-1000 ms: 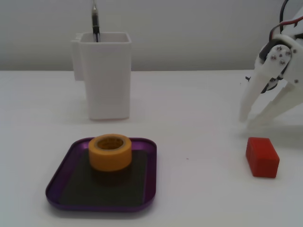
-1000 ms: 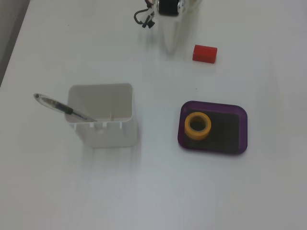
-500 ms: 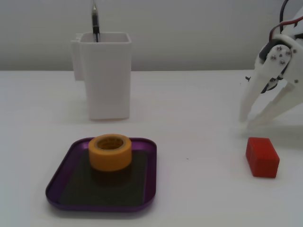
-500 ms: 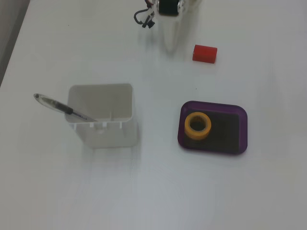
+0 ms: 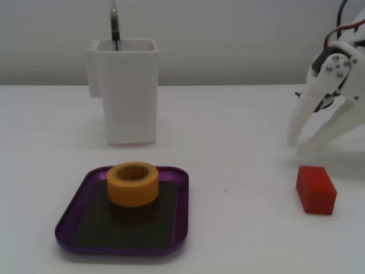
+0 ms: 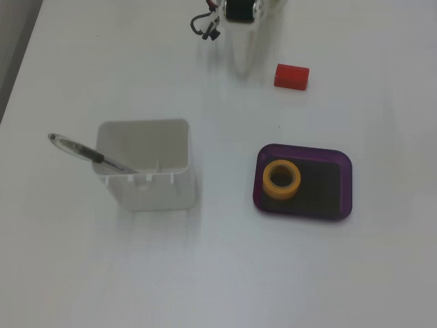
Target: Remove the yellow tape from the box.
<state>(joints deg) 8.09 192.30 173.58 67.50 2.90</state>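
A white table [image 5: 239, 228] carries a few small things. The yellow tape [image 5: 133, 183], a short thick roll with a round hollow core, lies flat inside the box [image 5: 74, 214], a shallow purple tray with a low rim and a dark bottom. In the fixed view from the front, the roll sits in the far half of the tray, midway between its left and right sides; in the fixed view from above, the yellow tape [image 6: 281, 179] sits at the tray's left end, close to the rim of the box [image 6: 345, 188].

The roll's axis points straight up, so its hole faces the ceiling. It has no long axis to speak of; seen from above it is a ring.

It is probably light and stiff, with a smooth, slightly slippery outer wall. A sound hold would be one finger down the core and one outside the wall, or both fingers across the outer width.

The claw [image 5: 298, 142] is well apart from the tray, at the right of the front view, beyond a red block [image 5: 315, 189]. Its two white fingers are shut, holding nothing, tips low near the table. A tall white container [image 5: 126, 91] with a pen [image 6: 85, 153] stands behind the tray.
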